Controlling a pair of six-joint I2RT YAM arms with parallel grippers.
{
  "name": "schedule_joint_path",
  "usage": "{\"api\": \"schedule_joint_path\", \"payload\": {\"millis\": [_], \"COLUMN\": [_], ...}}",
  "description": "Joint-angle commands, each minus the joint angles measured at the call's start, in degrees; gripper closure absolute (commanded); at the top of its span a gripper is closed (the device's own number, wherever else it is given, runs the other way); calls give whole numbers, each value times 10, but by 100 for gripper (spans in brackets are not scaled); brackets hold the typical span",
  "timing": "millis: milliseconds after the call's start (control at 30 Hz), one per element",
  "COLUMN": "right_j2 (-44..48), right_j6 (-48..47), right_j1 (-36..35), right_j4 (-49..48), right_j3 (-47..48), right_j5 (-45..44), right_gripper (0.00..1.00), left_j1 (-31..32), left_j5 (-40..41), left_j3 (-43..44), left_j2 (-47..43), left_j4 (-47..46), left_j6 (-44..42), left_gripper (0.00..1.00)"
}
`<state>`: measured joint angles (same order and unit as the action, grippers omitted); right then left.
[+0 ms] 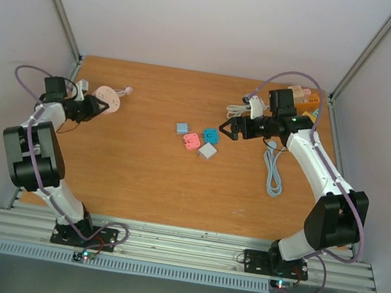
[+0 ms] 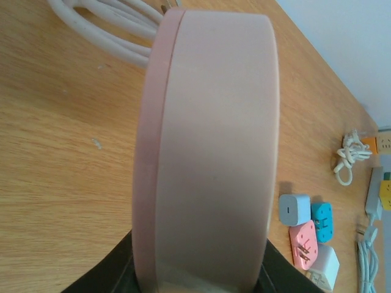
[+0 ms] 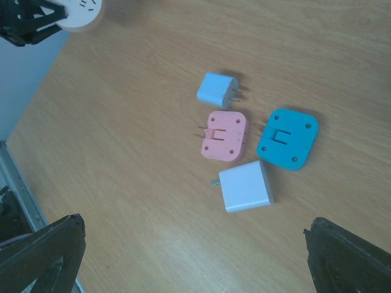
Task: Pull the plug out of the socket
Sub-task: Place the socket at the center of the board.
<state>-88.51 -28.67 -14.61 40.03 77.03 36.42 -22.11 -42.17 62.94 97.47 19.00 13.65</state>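
Pink and round, the socket sits at the far-left side of the worktop, pinched across its rim by the closed left end effector. Over four loose adapters mid-worktop, the right end effector gapes wide and holds nothing, so the socket lies well apart to its left. No plug sits in the socket's face.

The round pink socket at the far left is clamped across its thickness by the left pincer.
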Motion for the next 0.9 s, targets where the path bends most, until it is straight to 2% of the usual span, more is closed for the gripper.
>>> {"api": "schedule_joint_path", "payload": {"millis": [0, 200, 467, 600, 700, 867], "right_j2": [2, 1, 3, 1, 0, -2], "right_j6": [8, 9, 10, 11, 10, 11], "right_j1": [0, 0, 0, 0, 0, 0], "right_j4": [-9, -9, -8, -7, -7, -6], "right_j3": [-4, -3, -3, -3, -3, -2], "right_j5": [3, 8, 9, 12, 14, 16], "right_gripper": [1, 1, 2, 1, 1, 1], "left_j1": [6, -3, -22, -35, -52, -77], "left_j5": [-45, -16, 23, 62, 70, 80], "left_j3": [2, -10, -15, -9, -10, -10], "left_j2": [-16, -17, 14, 26, 31, 39], "left_j4": [-18, 58, 89, 108, 108, 99], "left_j6": [-11, -91, -106, -107, -105, -106], "left_gripper": [100, 100, 98, 82, 78, 57]}}
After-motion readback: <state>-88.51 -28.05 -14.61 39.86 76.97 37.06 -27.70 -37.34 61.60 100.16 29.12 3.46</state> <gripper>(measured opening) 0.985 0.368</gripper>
